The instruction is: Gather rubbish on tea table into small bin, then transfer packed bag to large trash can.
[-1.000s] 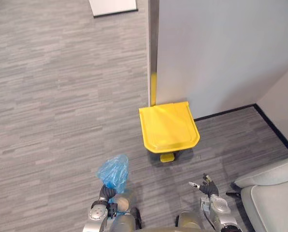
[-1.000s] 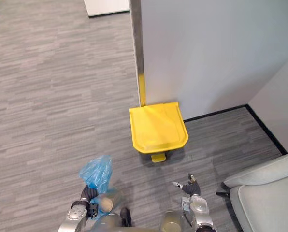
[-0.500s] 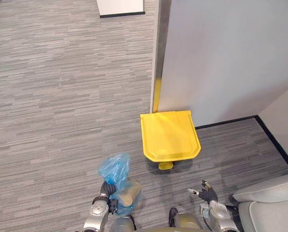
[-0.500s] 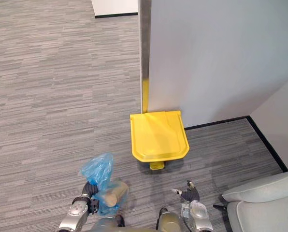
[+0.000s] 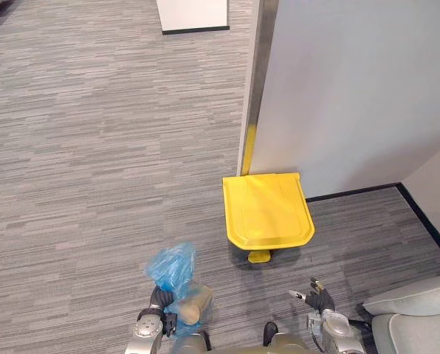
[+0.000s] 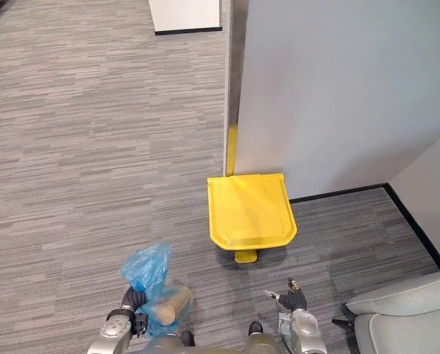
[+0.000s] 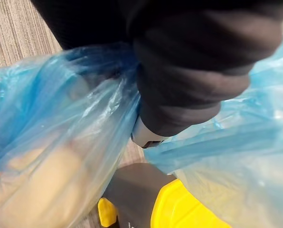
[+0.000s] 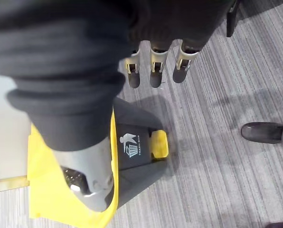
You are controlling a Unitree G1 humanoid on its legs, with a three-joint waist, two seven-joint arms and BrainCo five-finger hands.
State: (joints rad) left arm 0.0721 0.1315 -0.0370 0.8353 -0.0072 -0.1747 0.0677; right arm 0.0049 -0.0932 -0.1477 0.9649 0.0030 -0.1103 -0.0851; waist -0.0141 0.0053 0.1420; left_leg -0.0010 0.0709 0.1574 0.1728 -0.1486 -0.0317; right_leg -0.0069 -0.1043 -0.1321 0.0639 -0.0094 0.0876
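My left hand (image 5: 159,299) is shut on the gathered neck of a blue plastic bag (image 5: 172,267), low at the left. A tan cylinder (image 5: 193,303) shows through the bag's lower part. In the left wrist view the blue bag (image 7: 61,142) hangs all round the hand's dark cover (image 7: 189,71). The large trash can has a yellow lid (image 5: 268,210), which is down, and a yellow pedal (image 5: 258,256); it stands against the wall ahead. My right hand (image 5: 320,299) is open with nothing in it, and its fingers (image 8: 153,71) hang above the carpet in front of the can, to its right.
A light grey wall (image 5: 353,88) with a metal corner post (image 5: 257,88) rises behind the can. A grey armchair (image 5: 419,324) sits at the lower right. A white cabinet (image 5: 194,15) stands far back. Grey carpet (image 5: 94,147) spreads to the left.
The whole picture has shifted, so the camera moved; the can stays by the wall. The bag sits a little lower in view, still held by my left hand.
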